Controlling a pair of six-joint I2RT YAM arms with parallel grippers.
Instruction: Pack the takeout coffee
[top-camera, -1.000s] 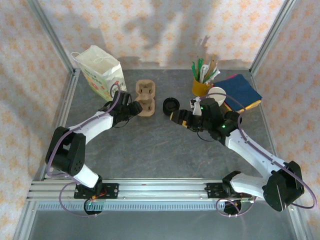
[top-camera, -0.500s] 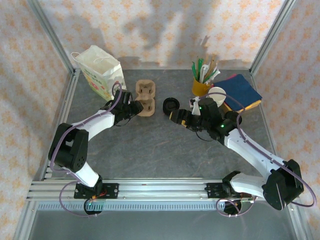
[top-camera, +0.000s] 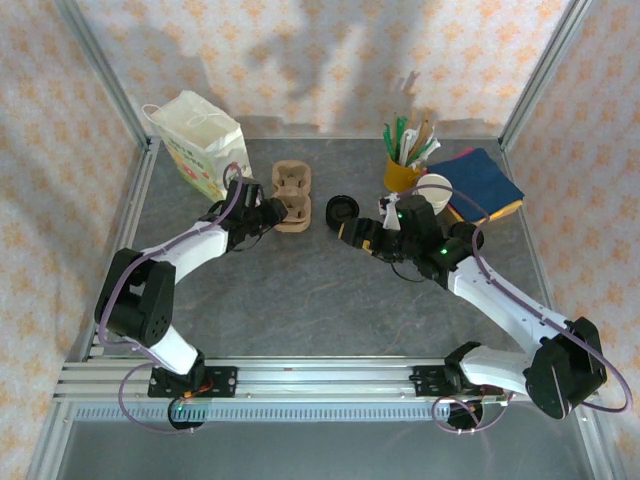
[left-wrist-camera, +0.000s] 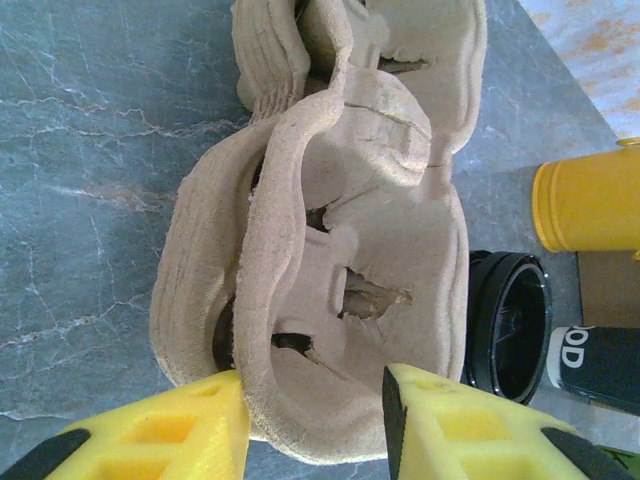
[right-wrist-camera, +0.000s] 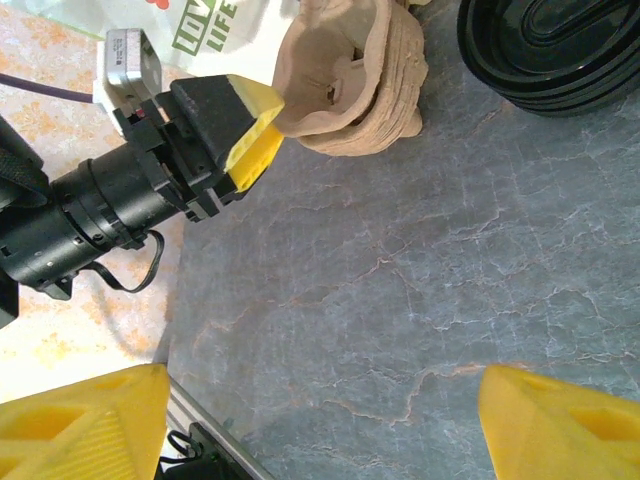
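Jaws of the left gripper (left-wrist-camera: 315, 398) are closing on the near end of a pulp carrier (left-wrist-camera: 340, 230), one yellow pad on each side of its rim, on a grey marbled bench (left-wrist-camera: 90, 150). Jaws of the right gripper (right-wrist-camera: 325, 415) stand spread wide over bare bench, nothing between them, facing a stack of black lids, just right of the carrier. Farther out, a paper bag (top-camera: 200, 142) stands left of the carrier and a yellow cup (top-camera: 402, 176) of sticks stands beyond the right arm.
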